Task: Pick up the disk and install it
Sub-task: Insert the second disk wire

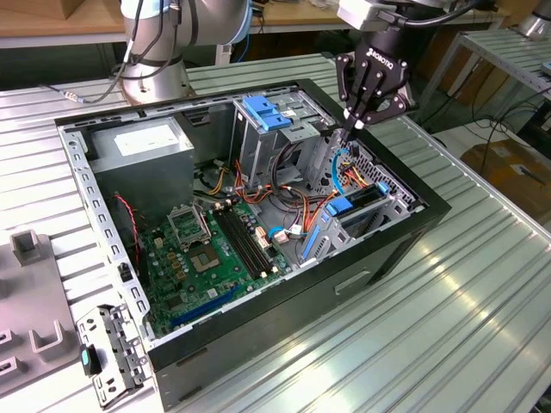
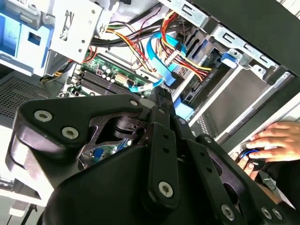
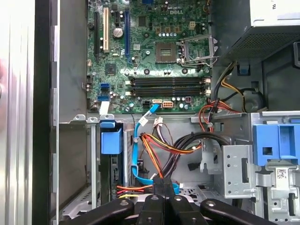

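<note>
- Gripper (image 1: 355, 127) hangs at about 1 o'clock in the exterior view, over the far side of the open computer case (image 1: 301, 314). Its fingers are pinched shut to a thin tip, and I see nothing held between them
- In the same view, the disk (image 1: 360, 200) is at about 5 o'clock from the gripper tip, close below it. It looks already slid into its metal slot, with its blue rail end facing up
- Orange wires (image 1: 293, 194) lie at about 8 o'clock from the tip, so I think the tip should go down slowly and straight to keep from catching them
- In the second wrist view, the gripper (image 2: 161, 96) points into the case, with a blue cable (image 2: 159, 65) looping just past its tip
- A person's hand (image 2: 276, 140) rests at the outer side of the case, so any push should be soft
- In the first wrist view, the shut gripper (image 3: 162, 186) sits right among the blue cable (image 3: 137, 154) and the wires (image 3: 164, 145)
- The disk (image 3: 112, 173) stands on its edge in the slot, near the tip but apart from it
- To do this step well, I would push on the flat blue end, not on the wires, and check that the disk sits all the way in
</note>
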`<state>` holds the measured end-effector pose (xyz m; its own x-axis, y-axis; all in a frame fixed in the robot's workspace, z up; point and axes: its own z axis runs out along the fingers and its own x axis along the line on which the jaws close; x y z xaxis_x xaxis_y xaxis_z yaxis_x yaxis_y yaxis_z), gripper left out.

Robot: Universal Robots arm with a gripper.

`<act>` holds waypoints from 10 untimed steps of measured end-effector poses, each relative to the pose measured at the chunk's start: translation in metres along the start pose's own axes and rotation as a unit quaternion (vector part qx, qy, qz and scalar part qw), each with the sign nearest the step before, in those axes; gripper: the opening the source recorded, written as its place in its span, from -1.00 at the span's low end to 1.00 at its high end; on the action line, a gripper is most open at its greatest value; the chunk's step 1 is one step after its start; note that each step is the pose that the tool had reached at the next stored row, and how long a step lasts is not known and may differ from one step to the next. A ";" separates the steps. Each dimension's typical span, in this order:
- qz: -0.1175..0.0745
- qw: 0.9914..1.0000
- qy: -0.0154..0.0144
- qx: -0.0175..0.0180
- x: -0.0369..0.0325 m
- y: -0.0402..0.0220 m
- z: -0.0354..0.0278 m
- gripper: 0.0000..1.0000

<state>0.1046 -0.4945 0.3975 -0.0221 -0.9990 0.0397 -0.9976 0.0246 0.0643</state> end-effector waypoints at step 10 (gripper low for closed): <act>0.007 0.999 0.036 -0.005 -0.0073 -0.0109 0.0030 -0.79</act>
<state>0.1154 -0.4876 0.3934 -0.0314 -0.9931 0.1130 -0.9965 0.0399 0.0736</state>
